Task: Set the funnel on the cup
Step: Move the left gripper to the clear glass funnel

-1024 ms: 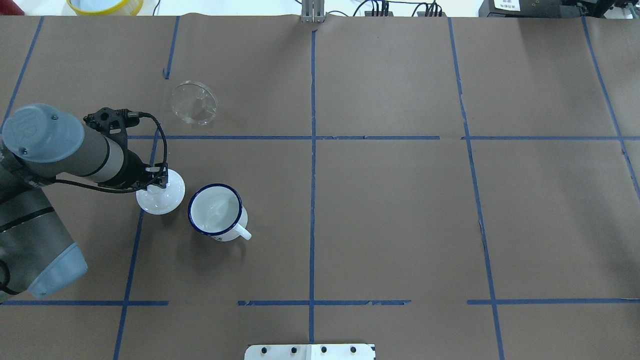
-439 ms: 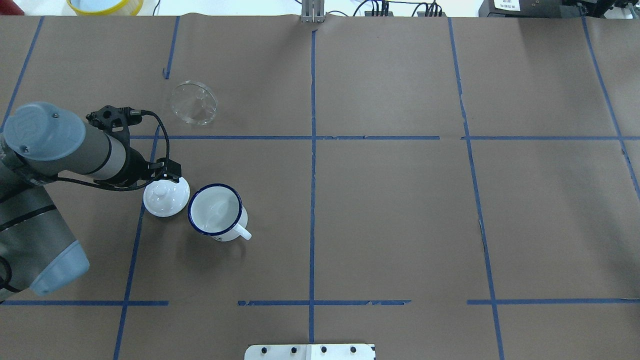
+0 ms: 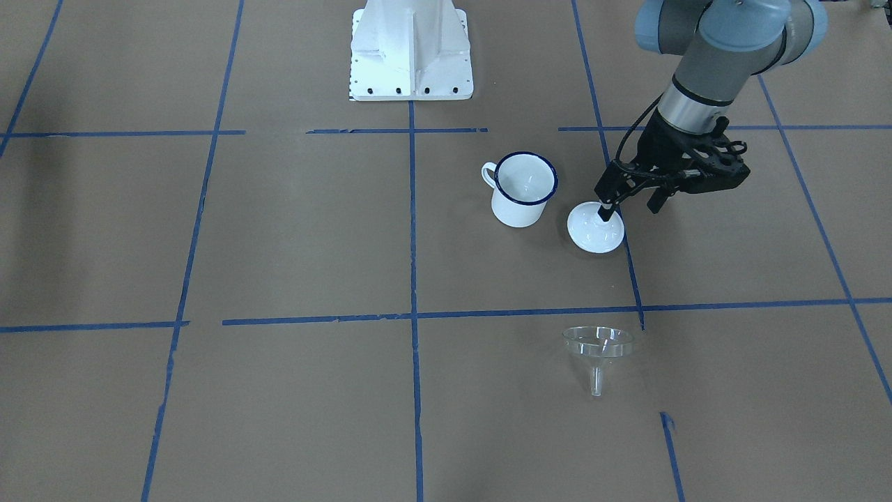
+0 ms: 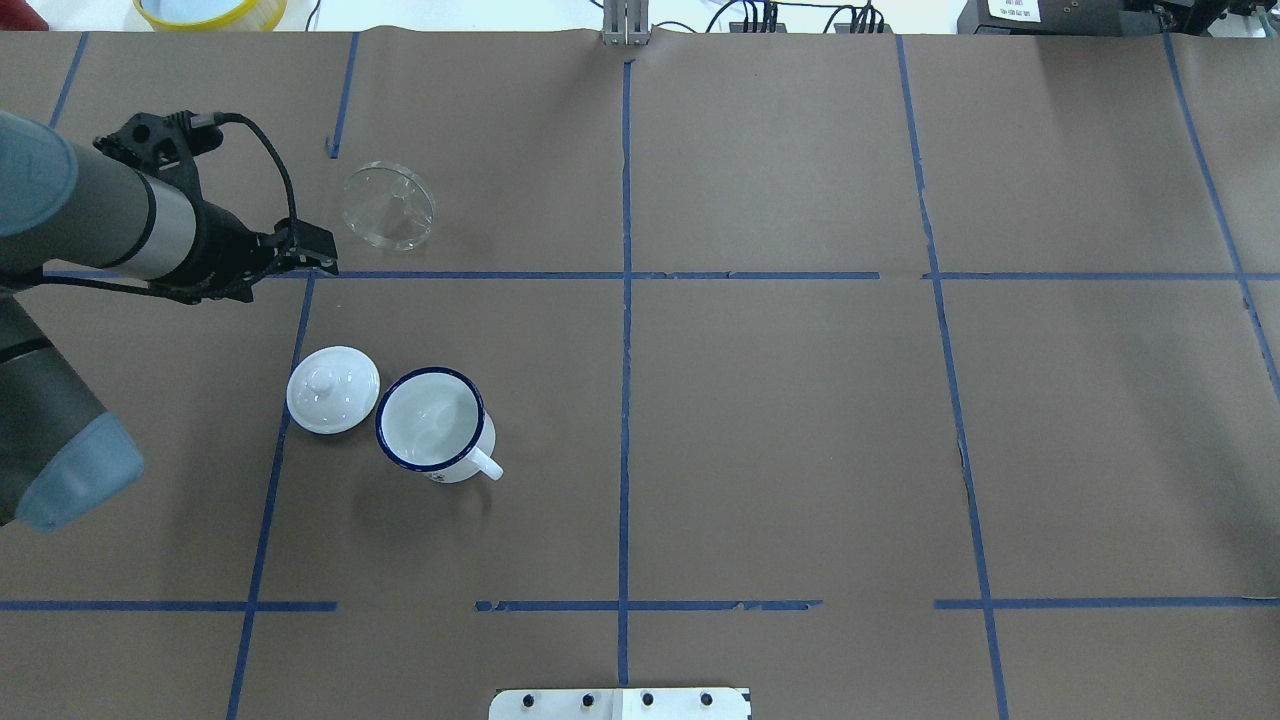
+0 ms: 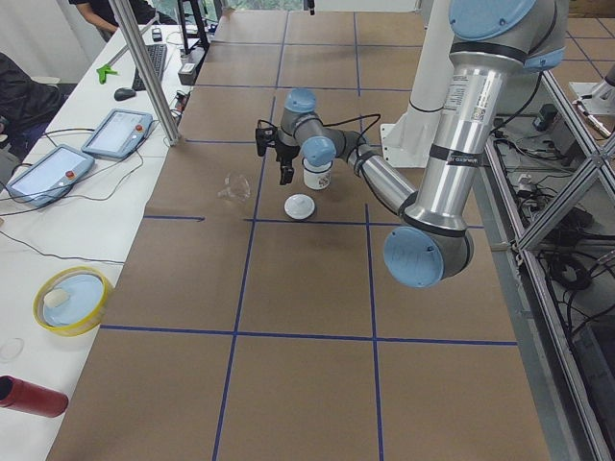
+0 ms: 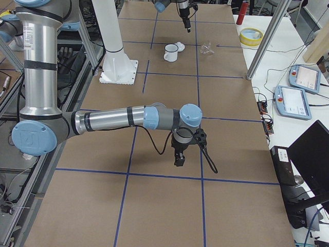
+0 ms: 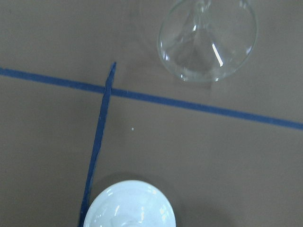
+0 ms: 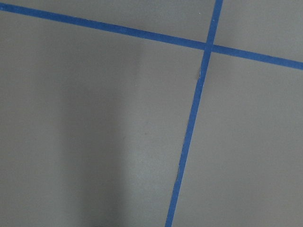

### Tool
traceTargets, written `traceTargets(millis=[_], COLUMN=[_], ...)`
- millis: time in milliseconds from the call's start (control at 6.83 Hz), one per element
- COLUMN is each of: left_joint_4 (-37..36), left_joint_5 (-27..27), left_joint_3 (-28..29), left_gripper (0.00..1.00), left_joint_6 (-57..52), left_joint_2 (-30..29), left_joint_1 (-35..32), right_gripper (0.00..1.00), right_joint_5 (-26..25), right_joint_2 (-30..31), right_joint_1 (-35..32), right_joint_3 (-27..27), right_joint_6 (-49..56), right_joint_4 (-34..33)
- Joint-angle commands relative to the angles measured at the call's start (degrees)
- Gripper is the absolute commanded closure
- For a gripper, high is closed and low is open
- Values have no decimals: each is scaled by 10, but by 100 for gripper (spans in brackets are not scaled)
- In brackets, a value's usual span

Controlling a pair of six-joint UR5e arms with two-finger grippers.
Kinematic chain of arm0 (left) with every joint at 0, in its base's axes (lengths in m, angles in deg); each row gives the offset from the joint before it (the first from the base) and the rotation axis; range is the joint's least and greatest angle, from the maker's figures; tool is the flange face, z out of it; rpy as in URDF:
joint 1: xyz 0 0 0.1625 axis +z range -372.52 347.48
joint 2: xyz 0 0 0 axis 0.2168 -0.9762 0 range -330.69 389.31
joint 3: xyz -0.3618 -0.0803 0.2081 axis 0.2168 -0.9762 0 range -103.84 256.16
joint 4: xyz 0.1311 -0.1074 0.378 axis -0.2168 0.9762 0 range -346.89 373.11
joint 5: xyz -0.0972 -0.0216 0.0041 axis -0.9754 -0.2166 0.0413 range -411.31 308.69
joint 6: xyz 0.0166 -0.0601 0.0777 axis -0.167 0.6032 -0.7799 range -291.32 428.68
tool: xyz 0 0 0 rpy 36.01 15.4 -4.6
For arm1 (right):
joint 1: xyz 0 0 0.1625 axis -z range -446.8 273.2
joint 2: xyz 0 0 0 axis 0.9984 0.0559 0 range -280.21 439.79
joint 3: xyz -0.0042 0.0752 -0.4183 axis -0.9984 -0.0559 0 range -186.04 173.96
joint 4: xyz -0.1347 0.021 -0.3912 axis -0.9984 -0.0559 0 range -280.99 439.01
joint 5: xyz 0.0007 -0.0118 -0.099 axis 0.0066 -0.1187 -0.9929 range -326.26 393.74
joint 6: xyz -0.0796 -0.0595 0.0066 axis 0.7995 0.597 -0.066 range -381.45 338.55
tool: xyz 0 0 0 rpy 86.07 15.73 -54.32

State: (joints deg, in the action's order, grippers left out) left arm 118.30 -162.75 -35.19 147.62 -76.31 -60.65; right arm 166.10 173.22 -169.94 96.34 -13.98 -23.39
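The clear funnel (image 4: pixel 388 205) (image 3: pixel 598 345) lies on its side on the brown paper, spout pointing away from the robot. The white mug with a blue rim (image 4: pixel 432 420) stands upright and empty, handle to the right (image 3: pixel 524 188). My left gripper (image 4: pixel 315 252) is open and empty, raised above the table between the funnel and the white lid (image 3: pixel 631 207). The left wrist view has the funnel (image 7: pixel 208 38) at the top and the lid's edge at the bottom. My right gripper (image 6: pixel 179 157) hangs over bare paper far from these things; I cannot tell whether it is open or shut.
A white round lid with a knob (image 4: pixel 333 389) lies on the paper touching or nearly touching the mug's left side. A yellow-rimmed bowl (image 4: pixel 210 10) sits beyond the table's far edge. The robot's white base plate (image 3: pixel 411 49) is at the near side.
My left gripper let go of the white lid, which now rests beside the mug. The gripper rose and moved away from the robot toward the funnel.
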Motion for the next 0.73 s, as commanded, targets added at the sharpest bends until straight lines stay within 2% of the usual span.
traceTargets(millis=[0,293,439,585], left_joint_4=[1,11,37,61], left_joint_5=[43,83,132,169], left_joint_3=[51,133,193,223], left_gripper=[0,0,0,0], left_joint_6=[172,331,387,431], left_joint_2=[-67,-120,-148,-150], left_joint_1=[-21,-16,4,34], right_gripper=[0,0,0,0], right_joint_5=[0,0,0,0], right_joint_2=[0,0,0,0], right_joint_1=[0,0,0,0], right_joint_3=[0,0,0,0], right_joint_6=[0,0,0,0], right_joint_4=[0,0,0,0])
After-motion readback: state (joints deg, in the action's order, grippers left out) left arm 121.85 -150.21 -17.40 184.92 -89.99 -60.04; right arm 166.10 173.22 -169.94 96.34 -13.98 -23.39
